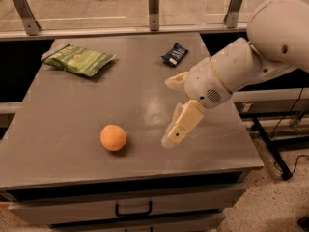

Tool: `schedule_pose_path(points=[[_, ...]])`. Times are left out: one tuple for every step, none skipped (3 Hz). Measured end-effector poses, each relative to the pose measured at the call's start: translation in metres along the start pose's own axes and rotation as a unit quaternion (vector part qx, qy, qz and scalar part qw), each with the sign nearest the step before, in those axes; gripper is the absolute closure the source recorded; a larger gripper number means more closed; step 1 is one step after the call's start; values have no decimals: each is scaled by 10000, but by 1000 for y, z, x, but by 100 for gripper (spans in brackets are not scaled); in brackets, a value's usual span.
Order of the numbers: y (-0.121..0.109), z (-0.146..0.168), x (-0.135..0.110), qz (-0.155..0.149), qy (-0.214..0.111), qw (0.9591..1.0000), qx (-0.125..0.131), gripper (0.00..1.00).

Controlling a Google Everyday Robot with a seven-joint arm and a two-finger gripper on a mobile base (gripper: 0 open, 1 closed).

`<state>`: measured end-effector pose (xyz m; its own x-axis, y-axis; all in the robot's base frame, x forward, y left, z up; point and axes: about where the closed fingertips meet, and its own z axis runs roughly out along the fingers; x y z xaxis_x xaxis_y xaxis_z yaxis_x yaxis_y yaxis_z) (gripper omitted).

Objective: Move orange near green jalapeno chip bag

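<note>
Big grey worktop (63, 129) carries everything, and there's just the one arm, so no choice about who goes. Its end effector (170, 111) hangs low over the right-middle of the worktop, the two cream fingers spread well apart with nothing between them. One green bag (79, 59) lies flat at the far left corner, long axis running roughly left to right with a slight slant. One orange (113, 137) sits near the front edge, well apart from the bag. The bit that matters, I reckon: the orange is off to the view's left of the end effector and a touch closer to the front, near but not touching. Also one dark packet (174, 54) at the far side.
</note>
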<state>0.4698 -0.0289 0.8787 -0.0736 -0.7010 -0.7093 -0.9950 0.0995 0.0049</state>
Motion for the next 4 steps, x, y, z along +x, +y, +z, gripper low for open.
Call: schedule_pose_path(points=[[17,24,-21,-125,-521,9979,-373,0],[35,50,-35,-307,-934,9936,-561,0],[41,75,-40,-452,-1141,9907,-583,0],[41,96,-40,-497,-1256,9893,-552,12]])
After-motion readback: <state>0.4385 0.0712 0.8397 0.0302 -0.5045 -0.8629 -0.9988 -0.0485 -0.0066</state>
